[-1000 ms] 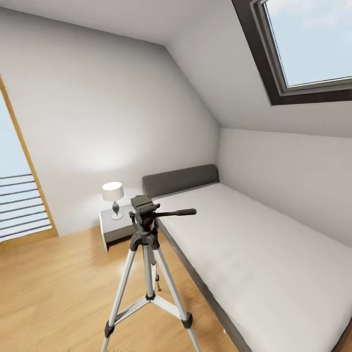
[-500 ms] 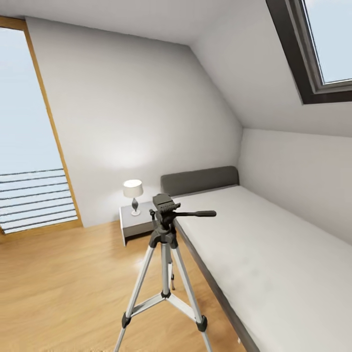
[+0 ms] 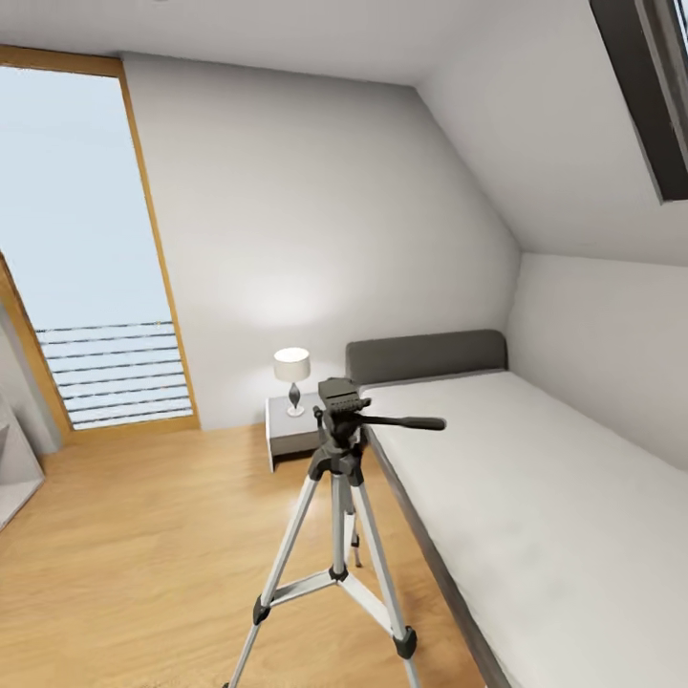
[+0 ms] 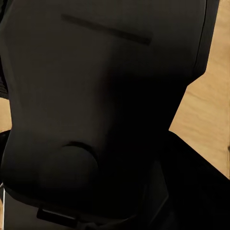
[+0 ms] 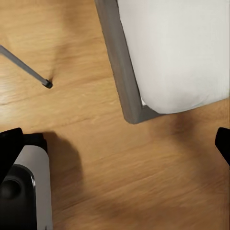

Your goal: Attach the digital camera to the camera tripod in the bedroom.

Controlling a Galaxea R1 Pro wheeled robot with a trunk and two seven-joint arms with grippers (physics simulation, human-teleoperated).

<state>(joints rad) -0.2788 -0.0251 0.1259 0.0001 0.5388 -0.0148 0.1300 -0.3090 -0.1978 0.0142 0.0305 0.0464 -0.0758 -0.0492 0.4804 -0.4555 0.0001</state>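
Below my right wrist lie light wood floor and the bed's grey-framed corner; whether my jaws are parted, I cannot tell. Ahead stands the silver-legged, black-headed camera tripod, handle pointing over the white bed. The digital camera is somewhere I cannot see.

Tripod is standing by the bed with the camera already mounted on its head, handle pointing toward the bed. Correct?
Not quite. In the head view the camera tripod stands beside the bed, handle toward the bed, but its black head is bare: no camera is mounted on it.
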